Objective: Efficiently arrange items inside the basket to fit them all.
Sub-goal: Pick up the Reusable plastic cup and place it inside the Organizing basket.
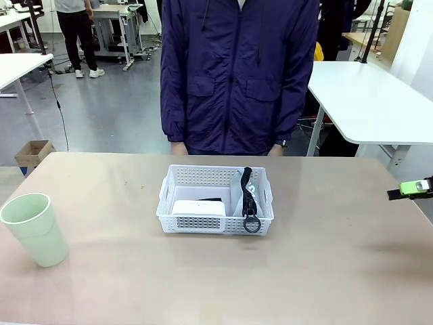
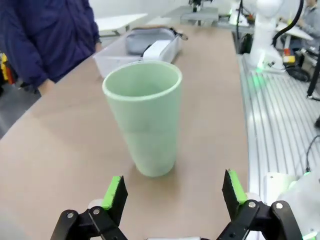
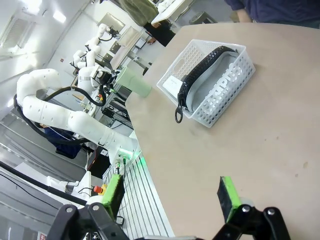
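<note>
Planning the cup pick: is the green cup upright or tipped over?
Upright: the cup stands on its base, mouth up, outside the basket.

one readable text: white block capitals "campus" on the side of the grey pouch (image 3: pixel 210 75), right wrist view. the word runs tilted along the pouch's long side and is read through the lattice wall of the basket (image 3: pixel 192 52), so the strokes are chopped up by the holes. in the front view the pouch lettering can't be made out. a red-and-white sticker (image 3: pixel 43 235) at the right wrist view's bottom-left edge is too small to read
</note>
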`<control>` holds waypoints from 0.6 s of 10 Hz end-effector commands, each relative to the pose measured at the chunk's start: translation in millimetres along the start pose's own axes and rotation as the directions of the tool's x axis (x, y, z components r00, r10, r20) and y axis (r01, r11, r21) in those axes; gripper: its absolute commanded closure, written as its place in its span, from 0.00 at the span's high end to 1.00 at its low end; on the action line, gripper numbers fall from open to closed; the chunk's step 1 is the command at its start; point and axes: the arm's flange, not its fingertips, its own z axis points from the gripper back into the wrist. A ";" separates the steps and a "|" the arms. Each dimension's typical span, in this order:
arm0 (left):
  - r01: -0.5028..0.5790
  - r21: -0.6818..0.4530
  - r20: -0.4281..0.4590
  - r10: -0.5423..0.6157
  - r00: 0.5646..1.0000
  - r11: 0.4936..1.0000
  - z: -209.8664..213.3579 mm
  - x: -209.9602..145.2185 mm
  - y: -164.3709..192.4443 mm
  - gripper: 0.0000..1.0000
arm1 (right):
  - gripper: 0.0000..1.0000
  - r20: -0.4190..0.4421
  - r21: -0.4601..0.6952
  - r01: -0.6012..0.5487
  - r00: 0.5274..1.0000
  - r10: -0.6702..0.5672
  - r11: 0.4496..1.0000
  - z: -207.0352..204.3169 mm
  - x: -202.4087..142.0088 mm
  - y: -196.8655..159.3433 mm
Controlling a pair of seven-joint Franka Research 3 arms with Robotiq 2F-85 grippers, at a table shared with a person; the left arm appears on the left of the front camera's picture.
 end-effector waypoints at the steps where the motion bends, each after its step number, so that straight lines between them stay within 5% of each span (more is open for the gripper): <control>1: 0.012 0.031 0.009 -0.012 1.000 0.999 -32.4 -6.2 -11.4 1.00 | 1.00 0.018 0.008 -0.001 1.000 0.001 1.000 -0.8 1.4 2.6; 6: -0.041 0.001 -0.037 0.041 0.998 0.999 -73.0 -32.0 -10.2 1.00 | 1.00 0.018 0.008 -0.001 1.000 0.001 1.000 -0.8 1.4 2.6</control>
